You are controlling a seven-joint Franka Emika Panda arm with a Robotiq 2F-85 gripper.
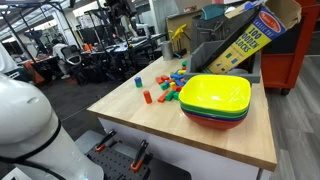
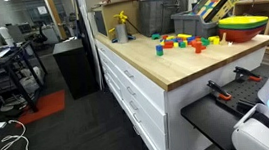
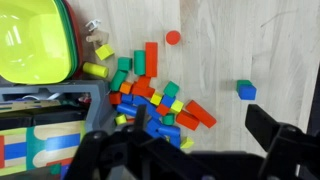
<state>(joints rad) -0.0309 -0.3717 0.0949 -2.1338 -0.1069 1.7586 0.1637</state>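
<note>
Seemingly an approach: the gripper (image 3: 185, 150) hovers over the worktop (image 3: 270, 40), jaws spread wide and empty. The pile of coloured wooden blocks (image 3: 150, 100) lies beside the stacked bowls (image 3: 30, 40), below and just ahead of the jaws, nearer the bowl-side finger. Grasping one calls for centring, then lowering.

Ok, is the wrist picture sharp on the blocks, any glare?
Wrist view: the pile of coloured wooden blocks is sharp, evenly lit, without glare; the black gripper is a dark, blurred silhouette. In an exterior view the stacked plastic bowls read clearly.
</note>
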